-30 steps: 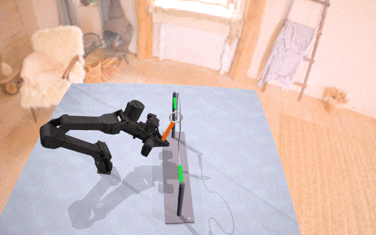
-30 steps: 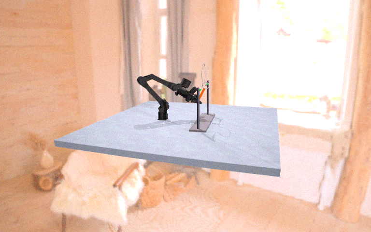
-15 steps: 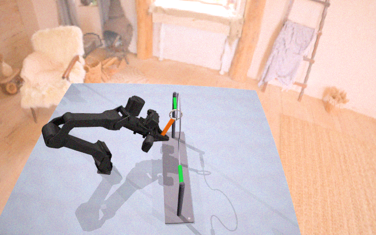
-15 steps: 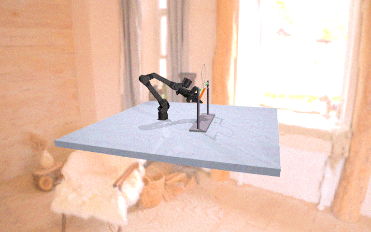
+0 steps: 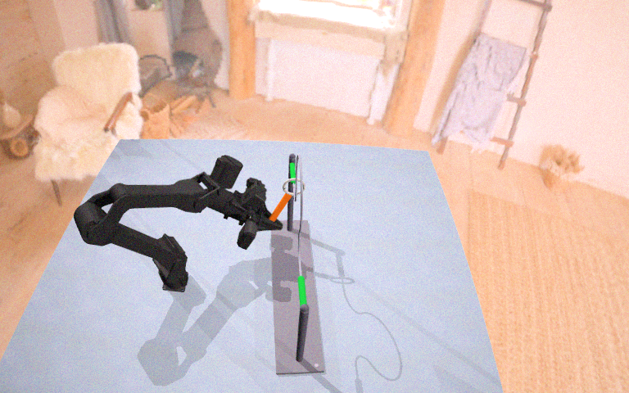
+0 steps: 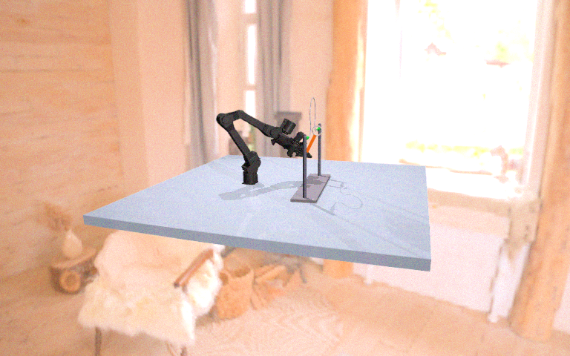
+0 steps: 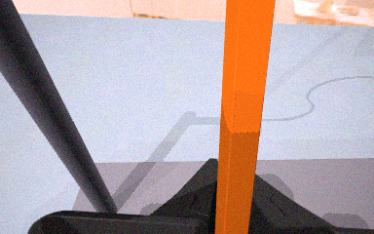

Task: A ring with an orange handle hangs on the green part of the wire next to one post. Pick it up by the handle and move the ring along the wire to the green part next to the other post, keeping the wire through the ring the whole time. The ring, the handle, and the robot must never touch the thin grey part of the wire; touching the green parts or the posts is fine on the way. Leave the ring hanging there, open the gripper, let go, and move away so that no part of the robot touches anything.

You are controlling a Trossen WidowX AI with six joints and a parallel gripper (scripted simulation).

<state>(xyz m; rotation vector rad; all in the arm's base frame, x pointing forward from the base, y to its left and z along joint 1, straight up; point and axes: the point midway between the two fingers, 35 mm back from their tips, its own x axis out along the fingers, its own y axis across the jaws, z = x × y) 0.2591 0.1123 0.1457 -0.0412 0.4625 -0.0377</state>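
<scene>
Ring [image 5: 292, 185] in top and exterior views only

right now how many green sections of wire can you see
2. One green section runs beside the far post, just beyond the ring whose orange handle the gripper holds. The other green section sits above the near post.

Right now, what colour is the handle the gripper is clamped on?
Orange, a plain solid bar. The handle shows best in the wrist view, rising from the shut gripper.
</scene>
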